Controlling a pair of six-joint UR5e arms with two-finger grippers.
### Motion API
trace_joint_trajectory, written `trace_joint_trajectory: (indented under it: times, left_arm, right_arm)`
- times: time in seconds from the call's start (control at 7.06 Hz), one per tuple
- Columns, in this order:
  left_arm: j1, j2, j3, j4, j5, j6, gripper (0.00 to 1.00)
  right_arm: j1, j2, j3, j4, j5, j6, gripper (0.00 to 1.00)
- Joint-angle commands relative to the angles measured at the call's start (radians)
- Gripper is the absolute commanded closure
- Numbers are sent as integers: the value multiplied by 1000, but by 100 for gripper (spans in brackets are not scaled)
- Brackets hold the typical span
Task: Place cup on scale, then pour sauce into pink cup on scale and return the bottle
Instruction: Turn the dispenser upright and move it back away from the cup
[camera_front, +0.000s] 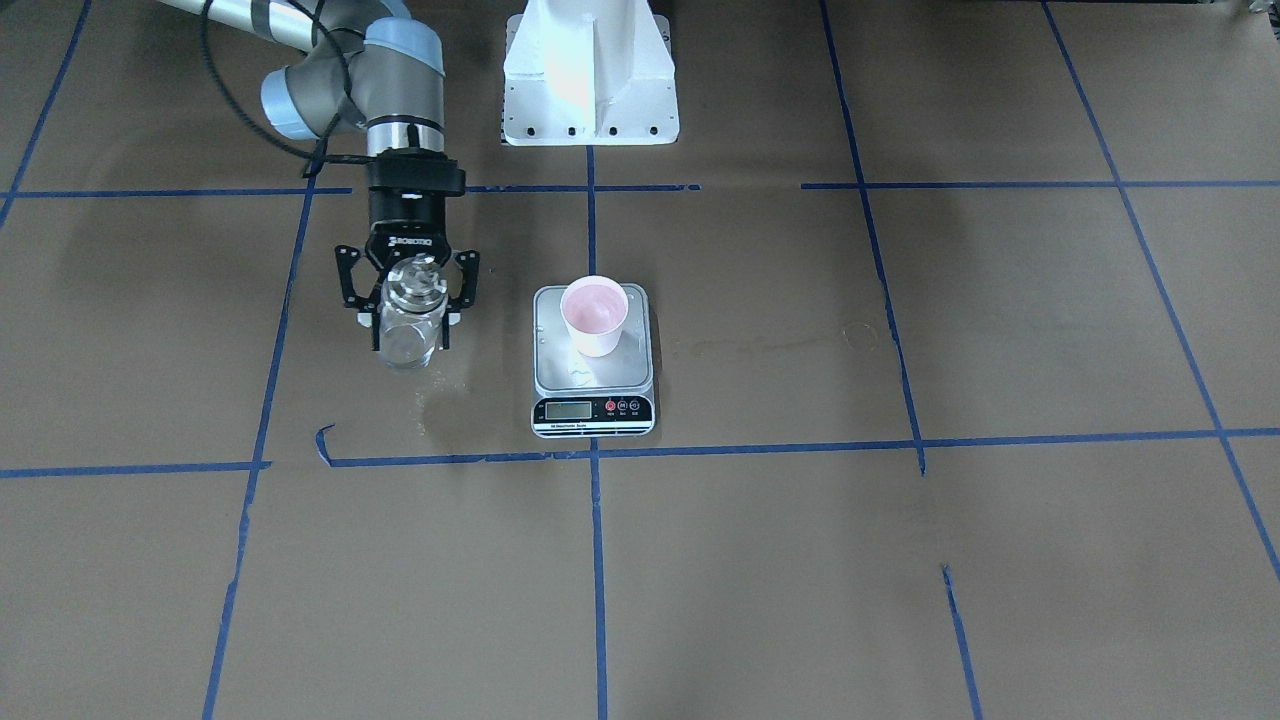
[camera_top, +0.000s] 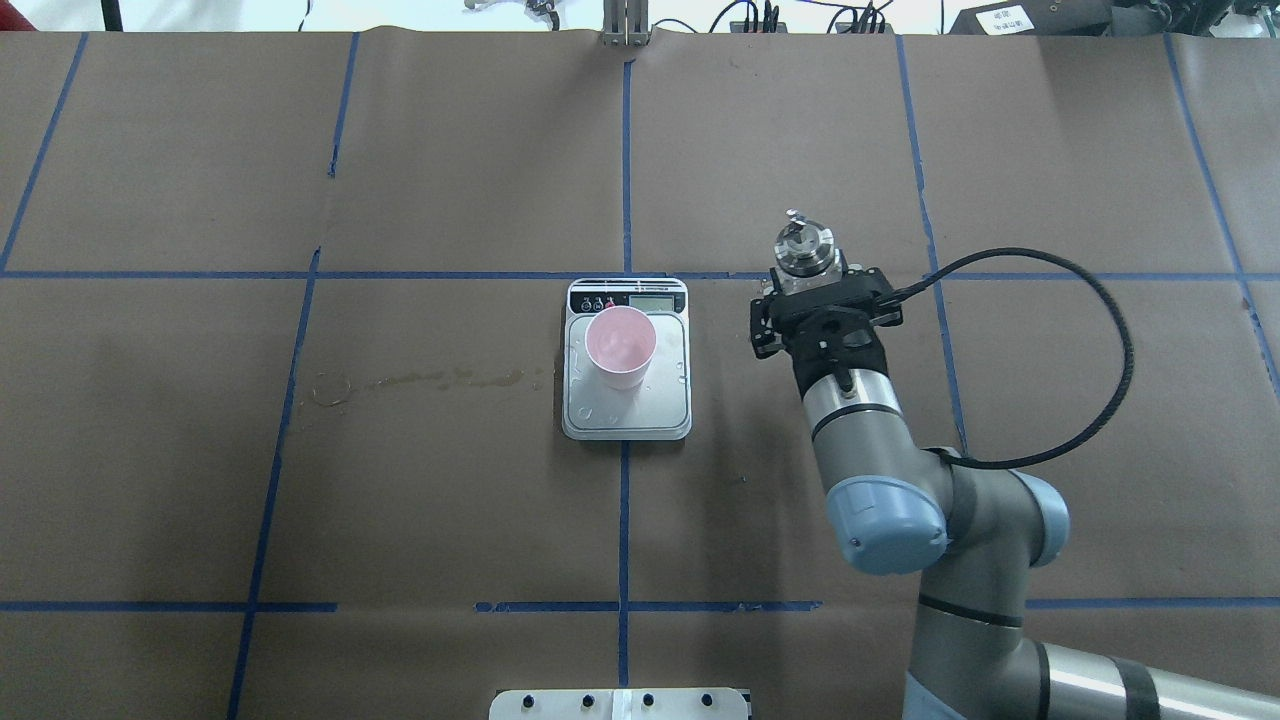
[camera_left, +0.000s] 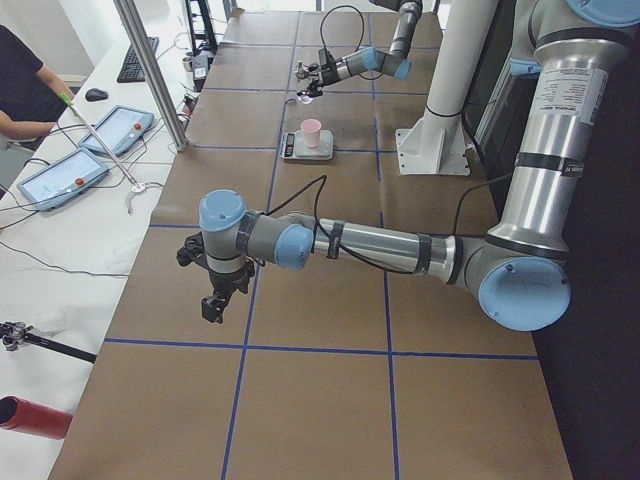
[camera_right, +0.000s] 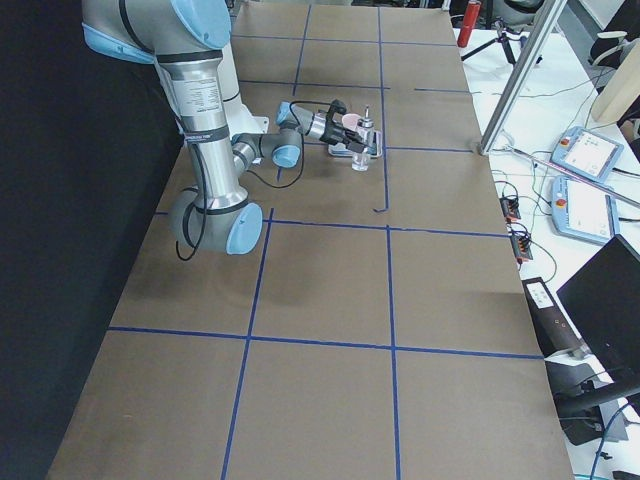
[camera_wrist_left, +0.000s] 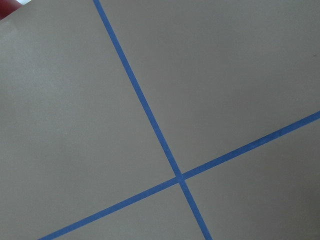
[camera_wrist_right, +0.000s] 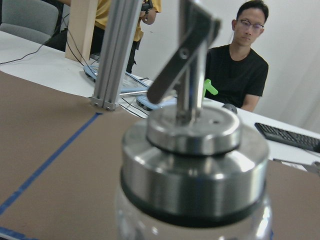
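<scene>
The cup (camera_front: 594, 315) stands upright on the scale (camera_front: 640, 375), white outside and pink inside; it also shows in the overhead view (camera_top: 620, 345). Small droplets lie on the platform. The clear glass bottle (camera_front: 408, 335) with its metal cap and spout (camera_top: 803, 248) is held upright beside the scale, on the robot's right, its base off the table. My right gripper (camera_front: 412, 335) is shut on the bottle, one finger on each side. The right wrist view shows the cap (camera_wrist_right: 192, 150) close up. My left gripper (camera_left: 213, 305) hangs over bare paper far off; it is open.
The white robot base (camera_front: 590, 70) stands behind the scale. A wet patch (camera_front: 440, 395) lies by the bottle and a dried stain (camera_front: 780, 345) on the scale's other side. A person sits beyond the table edge (camera_wrist_right: 242, 65), with tablets (camera_left: 60, 178) nearby.
</scene>
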Motion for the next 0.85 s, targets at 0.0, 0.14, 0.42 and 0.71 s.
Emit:
trace_joint_trajectory:
  times: [0.0, 0.14, 0.42, 0.71]
  left_arm:
    - [-3, -1, -19, 0, 0, -2, 0]
    - [-3, -3, -21, 2, 0, -2, 0]
    - [-4, -5, -21, 0, 1, -2, 0]
    - [-3, -6, -19, 2, 1, -2, 0]
  right_arm:
    - [68, -184, 96, 107, 117, 98, 100]
    - [69, -261, 78, 247, 124, 114, 100]
    - [74, -283, 41, 284, 142, 120, 100]
    - [71, -265, -129, 479, 121, 123, 100]
